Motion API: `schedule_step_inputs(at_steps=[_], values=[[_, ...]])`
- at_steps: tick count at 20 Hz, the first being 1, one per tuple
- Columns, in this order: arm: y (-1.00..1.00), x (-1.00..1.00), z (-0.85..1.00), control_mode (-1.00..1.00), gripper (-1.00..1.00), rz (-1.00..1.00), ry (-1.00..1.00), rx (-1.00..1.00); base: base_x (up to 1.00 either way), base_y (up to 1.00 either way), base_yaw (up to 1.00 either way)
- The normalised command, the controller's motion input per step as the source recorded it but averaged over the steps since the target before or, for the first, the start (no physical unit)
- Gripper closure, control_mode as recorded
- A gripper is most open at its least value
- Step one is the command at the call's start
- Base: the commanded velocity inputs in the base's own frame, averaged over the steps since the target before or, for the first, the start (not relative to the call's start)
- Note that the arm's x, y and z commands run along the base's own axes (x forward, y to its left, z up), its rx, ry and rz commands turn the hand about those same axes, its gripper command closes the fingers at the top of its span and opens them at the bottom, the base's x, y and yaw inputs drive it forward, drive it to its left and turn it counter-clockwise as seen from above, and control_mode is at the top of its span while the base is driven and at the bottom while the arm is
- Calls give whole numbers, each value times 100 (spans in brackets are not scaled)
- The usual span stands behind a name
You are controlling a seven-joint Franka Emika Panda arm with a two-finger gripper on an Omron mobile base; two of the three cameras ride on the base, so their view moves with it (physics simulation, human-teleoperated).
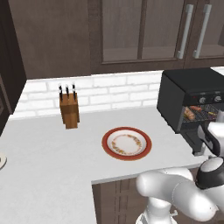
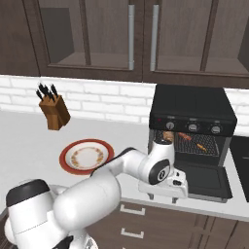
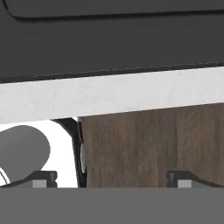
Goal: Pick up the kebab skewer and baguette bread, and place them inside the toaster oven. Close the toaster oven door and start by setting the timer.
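End effector [image 2: 163,195]: hanging released before lowered toaster oven door [image 2: 204,179] | kebab skewer [image 2: 200,144], baguette bread [image 2: 168,137]: lying on rack inside toaster oven [image 2: 192,109]

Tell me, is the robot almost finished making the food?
Partly. The kebab skewer and baguette bread already lie on the rack in the toaster oven, and the plate is empty. The open gripper holds nothing, low by the toaster oven door, which hangs open. Closing it and setting the timer remain.

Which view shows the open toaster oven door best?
The right base view: the door lies folded down flat, most of it visible beside the arm. In the left base view only a dark sliver shows. The hand view gives a close dark panel, probably the door.
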Motion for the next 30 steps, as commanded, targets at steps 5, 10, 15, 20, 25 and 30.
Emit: schedule_step_inputs(at_steps=[5,10,15,20,25,30], values=[[0,0,-25,-100,-100,0,2,2,0,0,0],[0,9,-43,-100,-100,0,2,2,0,0,0],[0,51,-18,-100,-100,0,0,0,0,0,0],[0,32,-8,-100,-100,0,0,1,0,0,0],[0,31,-1,-100,-100,0,0,3,0,0,0],[6,54,2,-100,-100,0,-7,2,0,0,0]])
